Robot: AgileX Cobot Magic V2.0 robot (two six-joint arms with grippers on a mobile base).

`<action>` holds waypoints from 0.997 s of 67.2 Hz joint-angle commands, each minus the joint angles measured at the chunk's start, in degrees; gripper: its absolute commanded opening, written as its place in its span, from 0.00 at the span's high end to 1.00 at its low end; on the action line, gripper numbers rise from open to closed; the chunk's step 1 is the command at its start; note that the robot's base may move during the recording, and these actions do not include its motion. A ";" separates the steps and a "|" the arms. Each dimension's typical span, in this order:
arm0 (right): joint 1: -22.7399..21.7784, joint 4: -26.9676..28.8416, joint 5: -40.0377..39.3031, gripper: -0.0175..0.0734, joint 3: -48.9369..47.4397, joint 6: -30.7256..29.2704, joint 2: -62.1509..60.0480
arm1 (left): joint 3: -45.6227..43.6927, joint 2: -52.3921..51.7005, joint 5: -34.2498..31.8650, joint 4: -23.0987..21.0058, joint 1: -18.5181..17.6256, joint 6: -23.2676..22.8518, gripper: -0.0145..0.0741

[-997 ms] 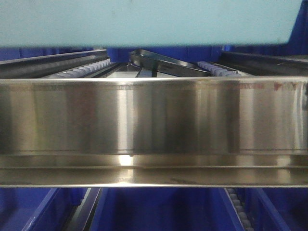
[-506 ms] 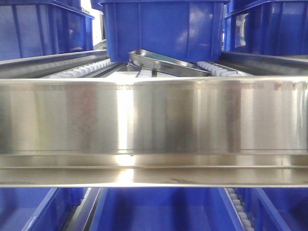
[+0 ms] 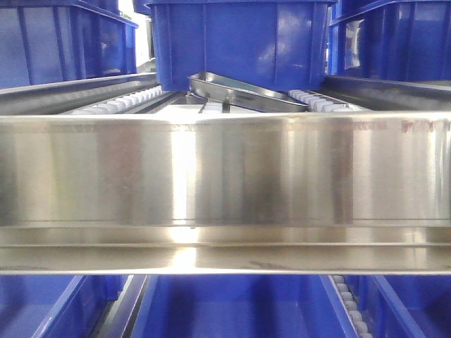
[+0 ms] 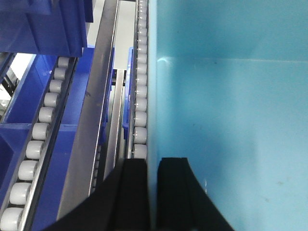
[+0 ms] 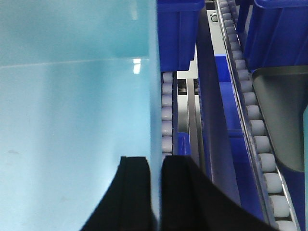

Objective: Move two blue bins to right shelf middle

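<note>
Steel roller shelving fills all three views, its lanes running away from the cameras. Nearest the left wrist camera, the left gripper [image 4: 153,166] has its black jaws closed on either side of the left wall of a pale blue bin [image 4: 231,120], pinching it. The right gripper [image 5: 156,163] pinches the bin's right wall the same way, one jaw inside and one outside. The bin sits between the two arms over a shelf lane; whether its base touches the rollers cannot be told.

Just outside its left wall runs a roller track [image 4: 139,106]. Past that is a steel divider [image 4: 96,110], then a second track [image 4: 36,144] toward the shelf's left edge, with stored bins [image 4: 43,24] in dark blue at the far end. Outside the right wall lies a short row of rollers [image 5: 167,115], and beyond them a dark blue bin [image 5: 175,29]. A grey tray [image 5: 284,115] lies near the shelf's right edge.

From the front camera, a broad steel rail [image 3: 225,183] spans the shelf's front edge, with lower bins [image 3: 232,310] showing beneath it. Behind the rail a tilted metal tray [image 3: 239,91] sits between white rollers, and behind that stands a centre bin [image 3: 239,42], flanked by more blue bins at both sides.
</note>
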 commanded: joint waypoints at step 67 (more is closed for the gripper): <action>-0.45 -4.45 -1.00 0.99 -0.70 0.07 -1.03 | -0.58 -0.61 0.27 5.16 0.14 0.17 0.96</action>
